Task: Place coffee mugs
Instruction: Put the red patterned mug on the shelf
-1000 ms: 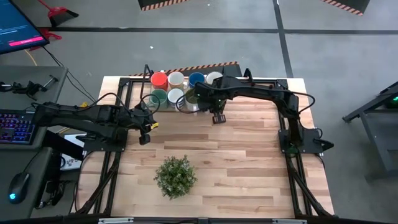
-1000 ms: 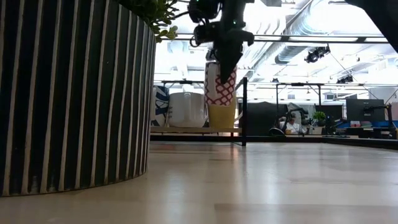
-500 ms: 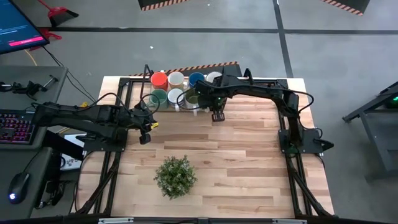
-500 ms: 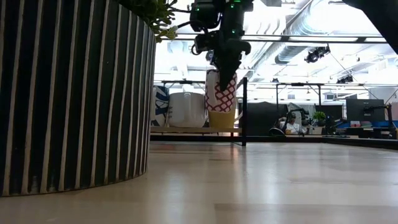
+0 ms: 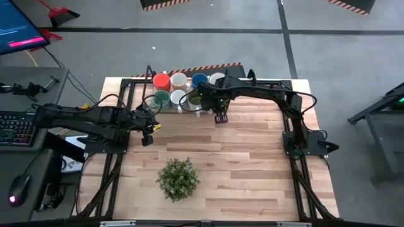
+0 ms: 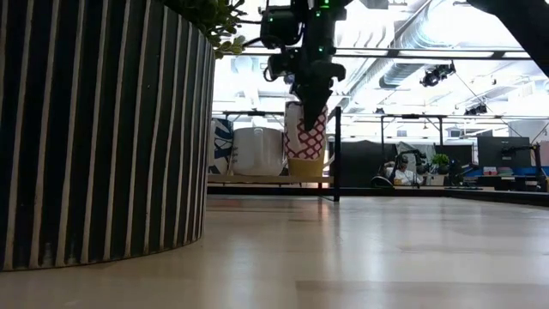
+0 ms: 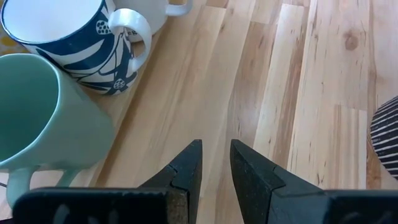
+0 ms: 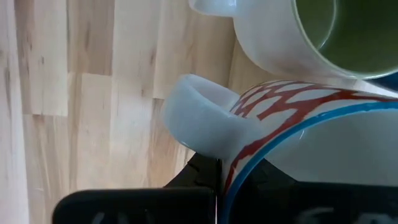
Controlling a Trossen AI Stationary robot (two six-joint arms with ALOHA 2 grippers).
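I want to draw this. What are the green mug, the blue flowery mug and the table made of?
The pale green mug looks like glazed ceramic: smooth, thick-walled, with a soft sheen. The blue-and-white patterned mug also looks ceramic, glossy, with a shine on its white handle. The table looks like wood: light planks with grain lines and a knot, probably sealed smooth.

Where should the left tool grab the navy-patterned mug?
Probably by its handle, coming from the bare table side. The navy-patterned mug stands upright, the loop juts over open wood, and the teal mug stands close on another side. The left tool is open.
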